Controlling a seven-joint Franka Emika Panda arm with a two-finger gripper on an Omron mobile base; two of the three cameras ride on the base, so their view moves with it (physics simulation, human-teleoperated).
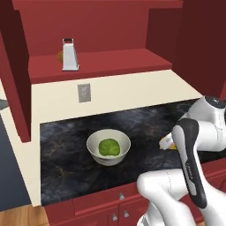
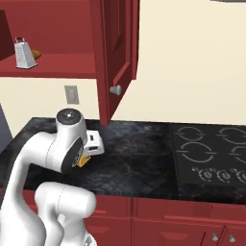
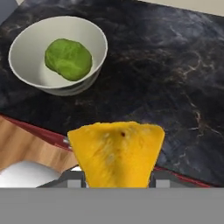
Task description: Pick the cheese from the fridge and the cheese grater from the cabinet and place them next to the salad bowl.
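Left base view: the salad bowl (image 1: 108, 147), off-white with a green lettuce ball (image 1: 108, 147) inside, stands on the dark marbled counter (image 1: 66, 163) toward its front edge; a sliver of the cheese (image 1: 167, 141) shows beside the white arm, right of the bowl and apart from it. The cheese grater (image 1: 69, 54), a tapering silver box with a top handle, stands upright on the shelf of the open red cabinet (image 1: 101, 64), a brown round object just behind it. Right base view: the gripper (image 2: 88, 154) hangs low over the counter near its front edge, a yellow-orange corner of cheese showing beneath the hand; the grater sits at the shelf's left. Hand view: the wedge, yellow-orange and mottled, is clamped between the fingers, with the bowl well beyond it over the counter's front edge. Judged step: carrying the cheese to the bowl. Next, lower it onto bare counter beside the bowl and release, then fetch the grater.
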